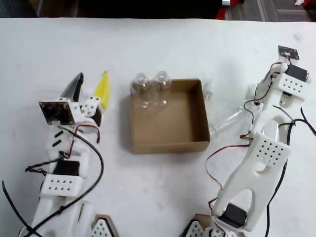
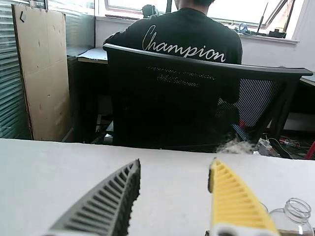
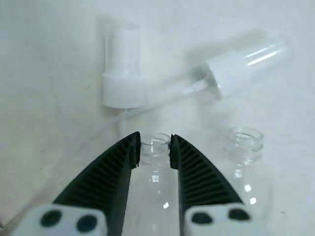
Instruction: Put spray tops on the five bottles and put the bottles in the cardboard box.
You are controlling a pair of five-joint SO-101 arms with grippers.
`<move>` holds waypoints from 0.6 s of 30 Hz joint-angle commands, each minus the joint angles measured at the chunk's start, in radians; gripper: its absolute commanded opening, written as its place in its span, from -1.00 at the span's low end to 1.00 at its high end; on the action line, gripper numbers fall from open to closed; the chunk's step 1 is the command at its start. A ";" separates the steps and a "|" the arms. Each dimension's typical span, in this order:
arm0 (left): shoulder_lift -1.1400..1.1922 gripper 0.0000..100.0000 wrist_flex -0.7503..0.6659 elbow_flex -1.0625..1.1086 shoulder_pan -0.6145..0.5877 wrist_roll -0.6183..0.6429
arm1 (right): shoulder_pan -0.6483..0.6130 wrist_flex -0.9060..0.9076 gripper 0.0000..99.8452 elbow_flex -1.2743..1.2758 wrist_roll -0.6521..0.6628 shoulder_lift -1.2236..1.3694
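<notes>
High view: overhead, looking down on the table and cardboard box. Left wrist: low, level across the table; shares a boxed bottle with overhead. Right wrist: close, facing down at table.

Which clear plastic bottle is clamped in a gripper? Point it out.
The clear plastic bottle clamped at its open neck by the right gripper. The second clear bottle beside it is free, with no gripper on it.
</notes>
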 commanded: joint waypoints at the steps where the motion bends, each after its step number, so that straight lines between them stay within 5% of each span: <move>1: -0.031 -0.58 -0.002 -0.043 0.013 -0.015 | 0.010 0.059 -0.97 -0.084 0.006 -0.039; 18: -0.031 -0.58 -0.002 -0.043 0.013 -0.015 | 0.007 0.176 -0.97 -0.396 0.006 -0.358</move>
